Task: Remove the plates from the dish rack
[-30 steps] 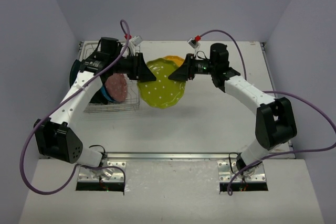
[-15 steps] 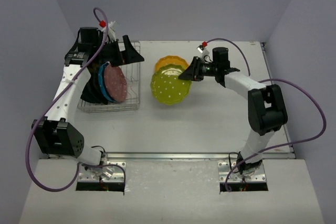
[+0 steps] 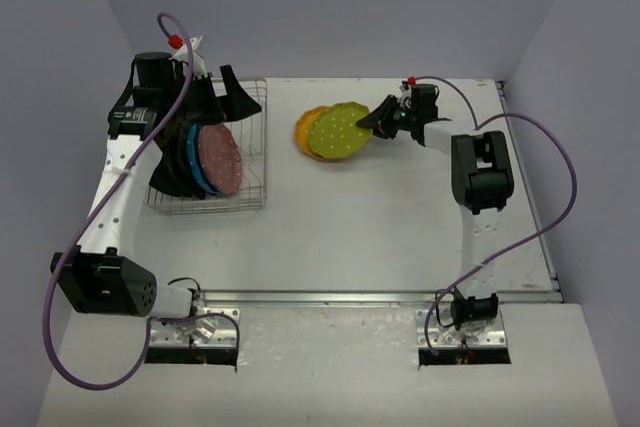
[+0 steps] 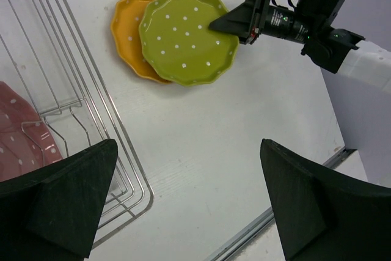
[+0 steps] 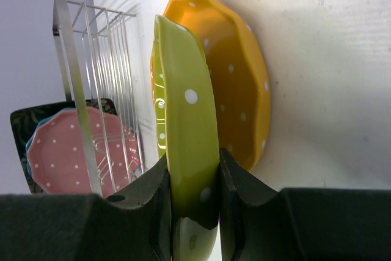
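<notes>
My right gripper (image 3: 376,125) is shut on the near rim of the yellow-green dotted plate (image 3: 338,131), which lies low over the orange plate (image 3: 306,127) on the table and overlaps it. In the right wrist view the green plate (image 5: 186,108) fills the gap between the pads, with the orange plate (image 5: 239,84) just behind it. My left gripper (image 3: 226,97) hangs open and empty above the dish rack (image 3: 252,152). The rack holds a maroon plate (image 3: 219,159), a blue-rimmed plate (image 3: 193,159) and a black plate (image 3: 168,175), all on edge.
The left wrist view looks down past the rack's right wire edge (image 4: 107,120) to bare white table, with both unloaded plates and the right gripper (image 4: 235,24) beyond. A metal strip (image 3: 330,297) runs along the table's near edge. Purple walls close in on three sides.
The left gripper let go of the yellow-green plate, opened wide and swung back over the rack. The right gripper carried the plate rearward and down onto the orange plate.
</notes>
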{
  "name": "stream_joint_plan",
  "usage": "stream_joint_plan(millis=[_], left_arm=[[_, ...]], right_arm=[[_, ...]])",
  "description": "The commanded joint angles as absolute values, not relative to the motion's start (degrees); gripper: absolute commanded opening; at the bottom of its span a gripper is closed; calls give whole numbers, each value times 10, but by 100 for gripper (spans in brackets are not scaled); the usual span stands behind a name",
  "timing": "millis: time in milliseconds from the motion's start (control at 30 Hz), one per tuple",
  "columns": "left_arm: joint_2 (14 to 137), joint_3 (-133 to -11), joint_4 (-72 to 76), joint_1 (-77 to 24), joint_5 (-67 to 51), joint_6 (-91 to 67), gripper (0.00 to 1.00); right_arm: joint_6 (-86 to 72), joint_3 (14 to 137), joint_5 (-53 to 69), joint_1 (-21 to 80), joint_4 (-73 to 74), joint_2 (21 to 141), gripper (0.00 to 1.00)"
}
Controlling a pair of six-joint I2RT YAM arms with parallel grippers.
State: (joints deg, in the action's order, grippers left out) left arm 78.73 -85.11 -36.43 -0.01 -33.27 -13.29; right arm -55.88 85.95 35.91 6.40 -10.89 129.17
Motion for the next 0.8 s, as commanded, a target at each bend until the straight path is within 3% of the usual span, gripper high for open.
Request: stream_joint_plan(millis=[0, 200, 400, 767], left_arm=[[765, -842, -354, 0, -317, -115, 100], [765, -828, -348, 0, -314, -113, 100], [766, -812, -339, 0, -313, -113, 100], [747, -798, -342, 0, -282, -94, 100]], right_arm=[[-616, 927, 387, 69, -209, 1303, 0], [-600, 944, 373, 72, -189, 1335, 1], [-525, 974, 324, 96, -99, 1332, 62], [-301, 1052, 49, 178, 106, 1301, 91]])
